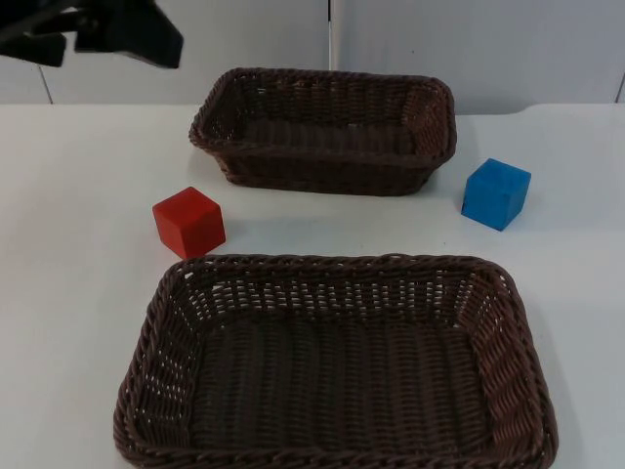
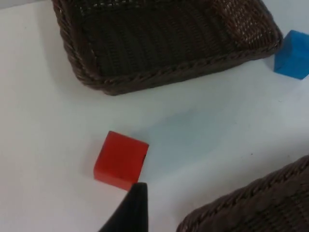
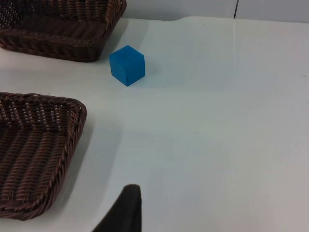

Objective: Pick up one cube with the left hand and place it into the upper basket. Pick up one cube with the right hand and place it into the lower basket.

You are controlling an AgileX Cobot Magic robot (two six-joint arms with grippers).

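The lower basket (image 1: 146, 391) lies nearest on the white surface (image 1: 68, 293). Just past its far left corner sits the red cube (image 1: 188, 222), under my left claw (image 2: 133, 212); the blue cube (image 1: 496, 193) lies ahead of my right claw (image 3: 123, 212). Whether either claw gapes, I cannot tell. Farthest stands the upper basket (image 1: 322, 181).

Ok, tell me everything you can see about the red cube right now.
The red cube is a plain, matte, solid-looking block with clean edges, resting flat on the white table and turned slightly askew. It lies between the upper basket and the lower basket, toward the left arm's side, just off the lower basket's far corner. No pincer touches it.
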